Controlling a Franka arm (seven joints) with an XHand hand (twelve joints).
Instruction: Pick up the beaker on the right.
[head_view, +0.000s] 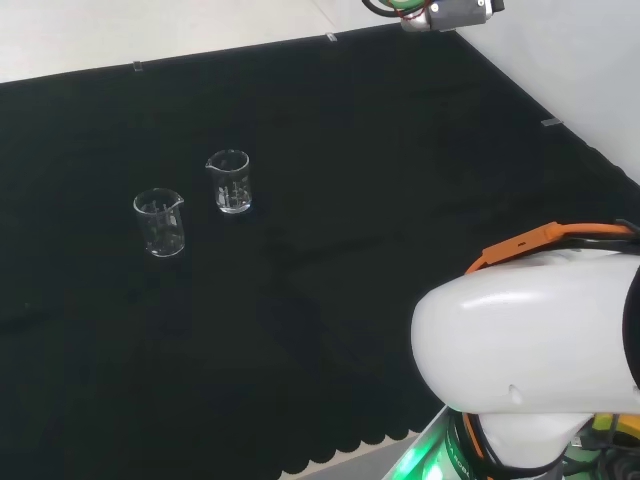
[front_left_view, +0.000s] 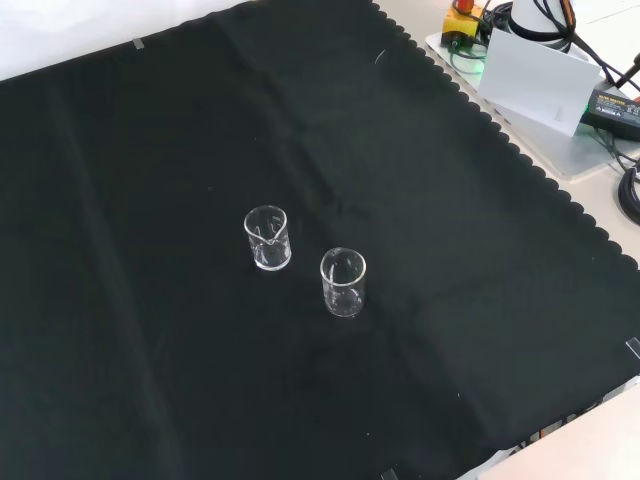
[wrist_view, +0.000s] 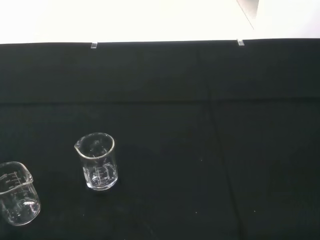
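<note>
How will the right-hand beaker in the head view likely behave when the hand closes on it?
The beaker looks like clear, smooth glass, so it is probably rigid, slippery and breakable. It appears empty, so likely light and apt to slide or tip if nudged. The other beaker stands close beside it, apart, and could get knocked.

Black cloth bench with two clear beakers standing on it.

The black cloth (front_left_view: 150, 350) covers the bench, its scalloped edge showing at the front view's right. Two empty glass beakers stand upright near each other, not touching: in the head view the right beaker (head_view: 229, 181) sits slightly farther off than the left beaker (head_view: 160, 222). No fingers are near either one.
</note>
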